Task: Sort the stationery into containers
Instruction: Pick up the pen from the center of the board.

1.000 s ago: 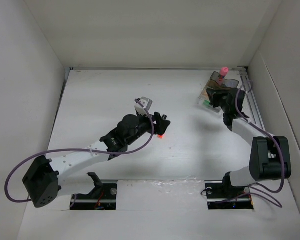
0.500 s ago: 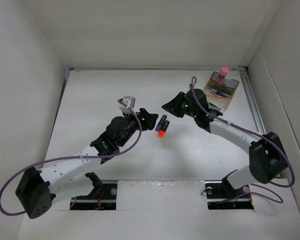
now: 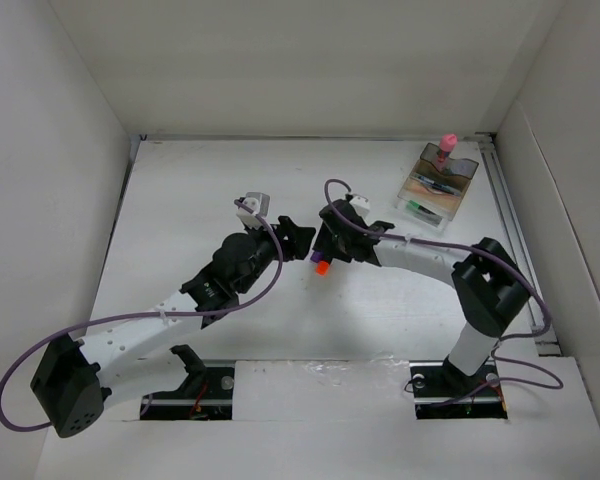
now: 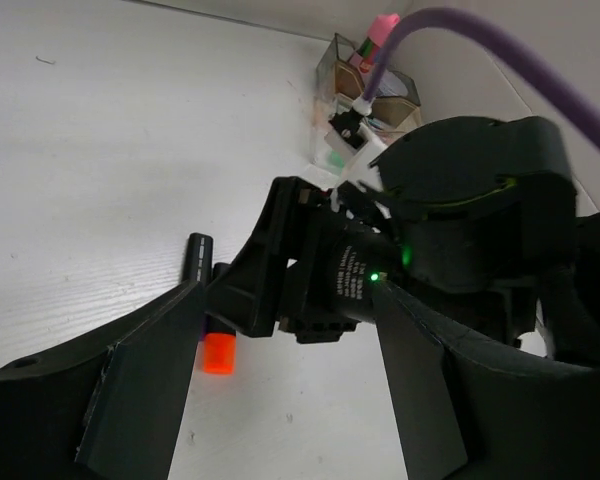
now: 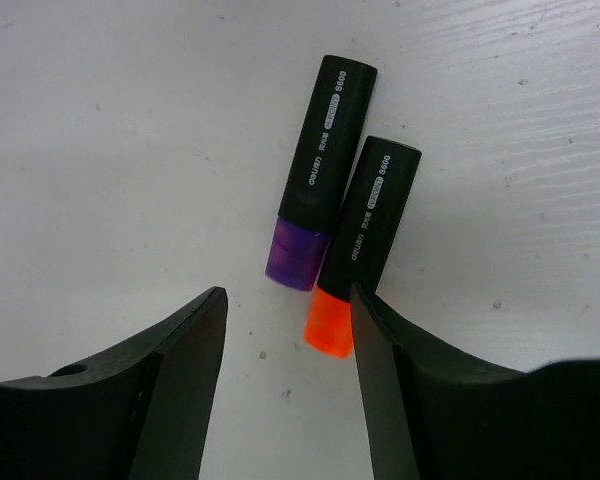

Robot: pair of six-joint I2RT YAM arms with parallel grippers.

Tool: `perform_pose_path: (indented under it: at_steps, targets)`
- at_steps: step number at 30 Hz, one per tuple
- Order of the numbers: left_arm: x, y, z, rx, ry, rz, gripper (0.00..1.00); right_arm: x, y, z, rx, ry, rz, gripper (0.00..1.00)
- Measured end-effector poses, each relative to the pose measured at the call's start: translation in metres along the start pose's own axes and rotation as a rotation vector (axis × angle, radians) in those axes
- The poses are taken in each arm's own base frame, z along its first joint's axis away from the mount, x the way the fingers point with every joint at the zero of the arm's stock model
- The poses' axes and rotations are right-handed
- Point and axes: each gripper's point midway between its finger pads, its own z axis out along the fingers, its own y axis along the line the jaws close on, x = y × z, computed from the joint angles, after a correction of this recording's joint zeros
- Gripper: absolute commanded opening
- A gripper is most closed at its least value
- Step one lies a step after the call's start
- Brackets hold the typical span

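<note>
Two short black markers lie side by side on the white table: an orange-tipped one (image 5: pixel 366 226) and a purple-tipped one (image 5: pixel 318 170). They also show in the top view, orange tip (image 3: pixel 321 267) and purple tip (image 3: pixel 313 256). My right gripper (image 5: pixel 287 300) (image 3: pixel 327 247) is open just above them, its right finger beside the orange tip. My left gripper (image 3: pixel 299 238) (image 4: pixel 288 310) is open and empty just left of them; its view shows the orange tip (image 4: pixel 217 353). The smoky-brown organiser (image 3: pixel 462 180) at the far right holds the pink-capped bottle (image 3: pixel 445 145), pens and a green-tipped marker (image 3: pixel 412 207).
White walls close in the table on the left, far and right sides. The two arms' heads are very close together near the table's middle, and the right arm's wrist (image 4: pixel 450 220) fills the left wrist view. The organiser (image 4: pixel 365 90) shows behind it.
My right arm has swung from the organiser to the middle and now hovers over the two markers. My left gripper drew back to the left, leaving the markers on the table.
</note>
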Motion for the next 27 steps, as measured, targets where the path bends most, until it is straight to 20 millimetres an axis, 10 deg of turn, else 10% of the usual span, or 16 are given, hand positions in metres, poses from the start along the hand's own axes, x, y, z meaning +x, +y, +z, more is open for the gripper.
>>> perform_pose_path:
  at_steps: [9,27]
  targets:
    - [-0.010,0.001,-0.005,-0.008,-0.032,-0.006,0.65,0.012,-0.011,0.020,0.109,-0.012,-0.066,0.42]
    - [-0.008,0.001,-0.004,-0.007,-0.026,-0.005,0.65,0.025,-0.059,0.022,0.280,-0.031,-0.144,0.45]
